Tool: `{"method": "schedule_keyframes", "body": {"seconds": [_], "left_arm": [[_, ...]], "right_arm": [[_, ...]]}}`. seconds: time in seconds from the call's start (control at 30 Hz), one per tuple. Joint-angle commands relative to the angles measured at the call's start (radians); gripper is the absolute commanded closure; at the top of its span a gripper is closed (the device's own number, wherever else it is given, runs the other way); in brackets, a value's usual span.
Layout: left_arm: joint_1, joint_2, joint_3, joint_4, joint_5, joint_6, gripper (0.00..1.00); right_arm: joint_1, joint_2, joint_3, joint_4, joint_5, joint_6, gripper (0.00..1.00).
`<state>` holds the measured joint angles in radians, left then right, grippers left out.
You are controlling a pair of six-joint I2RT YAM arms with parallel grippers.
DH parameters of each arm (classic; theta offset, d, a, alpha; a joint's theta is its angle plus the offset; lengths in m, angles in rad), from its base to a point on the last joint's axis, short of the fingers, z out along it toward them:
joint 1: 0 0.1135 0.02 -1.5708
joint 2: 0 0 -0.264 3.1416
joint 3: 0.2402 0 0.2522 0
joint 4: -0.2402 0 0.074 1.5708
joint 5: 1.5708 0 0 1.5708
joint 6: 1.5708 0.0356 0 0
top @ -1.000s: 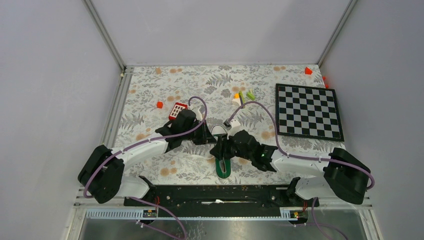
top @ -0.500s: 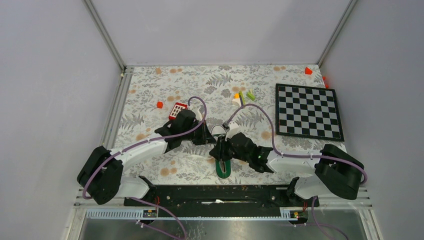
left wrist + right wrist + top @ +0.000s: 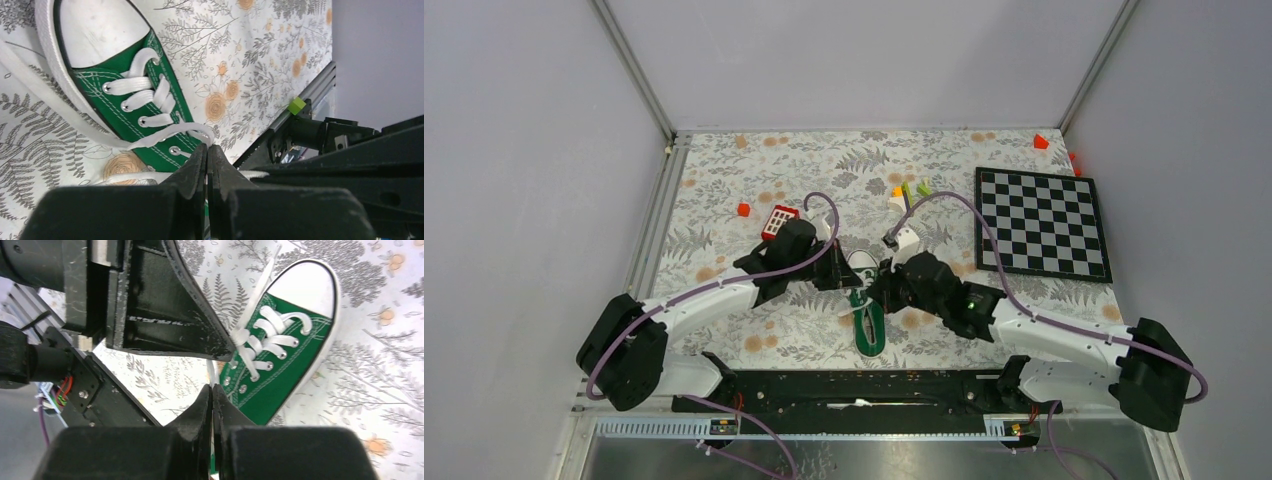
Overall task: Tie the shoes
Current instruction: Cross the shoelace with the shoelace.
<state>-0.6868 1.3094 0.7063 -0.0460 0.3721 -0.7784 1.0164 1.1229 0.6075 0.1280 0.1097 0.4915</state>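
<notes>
Figure: Both grippers clenched on the laces of a green sneaker (image 3: 871, 330) lying left of the chessboard (image 3: 1042, 222)

The sneaker rests on the floral tablecloth (image 3: 724, 180), to the left of the chessboard's near-left corner, its white toe cap pointing toward the far wall and its heel toward the arm bases. The left gripper (image 3: 207, 147), on the side of the sneaker away from the chessboard, has its fingers pressed together, and a strand of the white laces (image 3: 150, 95) curves from the lower eyelets into their tips. The right gripper (image 3: 212, 387), on the chessboard side, is likewise clenched, with a thin strand rising from its tips toward the eyelets. A red-and-white keypad block (image 3: 779, 220) lies farther left of the chessboard, beyond the left gripper
</notes>
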Motion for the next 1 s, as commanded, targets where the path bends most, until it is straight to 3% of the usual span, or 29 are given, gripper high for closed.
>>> {"method": "schedule_keyframes", "body": {"seconds": [0.0, 0.27, 0.43, 0.73, 0.87, 0.97], "left_arm": [[0.016, -0.025, 0.021, 0.036, -0.048, 0.019, 1.0], [0.015, -0.011, 0.016, 0.042, -0.036, 0.03, 1.0], [0.015, 0.001, 0.007, 0.042, -0.029, 0.036, 1.0], [0.015, 0.041, -0.015, 0.09, -0.022, 0.031, 1.0], [0.016, 0.059, -0.018, 0.099, -0.014, 0.026, 1.0], [0.015, 0.063, -0.016, 0.101, -0.012, 0.025, 1.0]], "right_arm": [[-0.07, -0.04, 0.143, -0.268, -0.088, -0.158, 1.0], [-0.107, 0.114, 0.425, -0.575, -0.255, -0.404, 1.0], [-0.107, 0.244, 0.54, -0.682, -0.254, -0.54, 1.0], [-0.107, 0.294, 0.48, -0.513, -0.137, -0.556, 1.0], [-0.107, 0.312, 0.403, -0.365, -0.14, -0.467, 0.91], [-0.107, 0.334, 0.349, -0.273, -0.131, -0.386, 0.74]]}}
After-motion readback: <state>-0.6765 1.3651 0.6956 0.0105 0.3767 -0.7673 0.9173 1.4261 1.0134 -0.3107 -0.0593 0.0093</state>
